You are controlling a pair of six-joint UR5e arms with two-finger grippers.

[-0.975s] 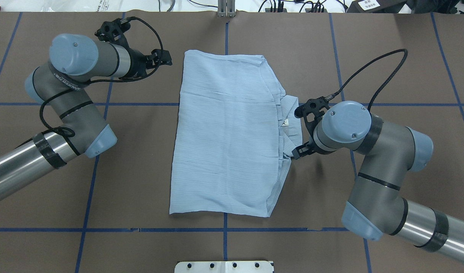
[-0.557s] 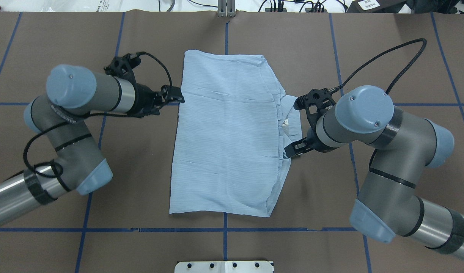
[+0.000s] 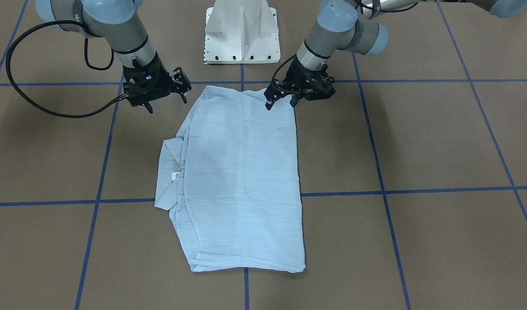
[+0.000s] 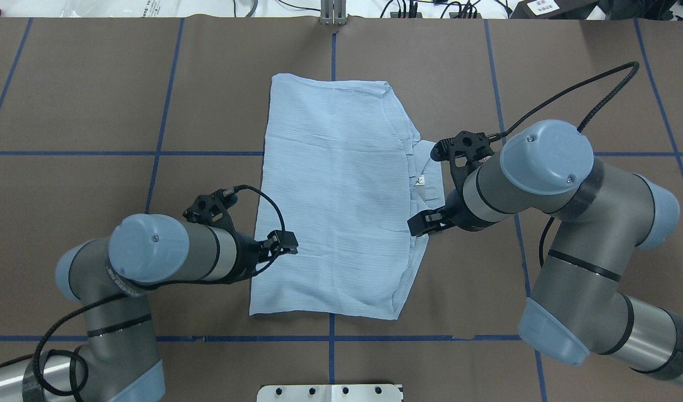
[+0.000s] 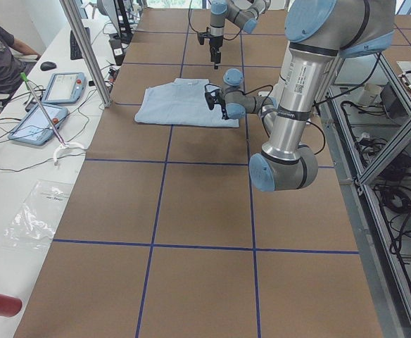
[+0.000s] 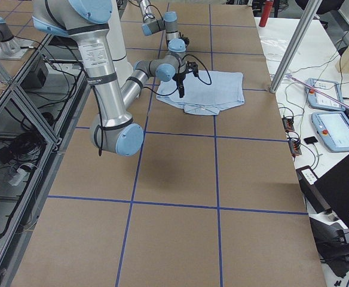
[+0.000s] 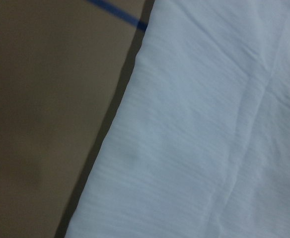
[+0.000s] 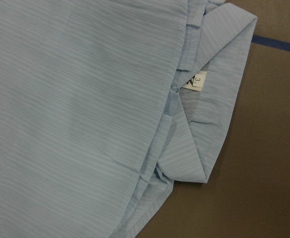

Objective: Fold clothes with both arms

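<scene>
- The light blue shirt (image 4: 335, 212) lies flat on the bench (image 4: 542, 67), straight out in front of the white pedestal base (image 3: 241, 34). It is already narrowed to a long panel running away from the base, with its collar (image 4: 428, 167) and white label (image 4: 420, 180) poking out on the robot's right side.
- There's the left gripper (image 3: 281, 102), hanging over the panel's corner nearest the base, fingers spread with nothing in them. The tips are above the cloth, not touching it.
- The right gripper (image 3: 167, 104) sits roughly level with it, just as near the base but on the collar side. Its fingers are spread too and empty, close beside the shirt's edge.
- My read: they're lining up to pinch the end nearest the base and carry it over to the far end.
- To do it well, each pair of fingers should come down right at its own corner and catch every layer. The collar-side edge looks like a loose stack, so a shallow bite would likely leave some behind.
- Then lift both corners level and travel away from the base together, with the cloth lightly taut between them. Otherwise this thin fabric will probably sag and crease.
- Mind the collar, which could drag out of line. Lay the carried edge square on the far hem before letting go.
</scene>
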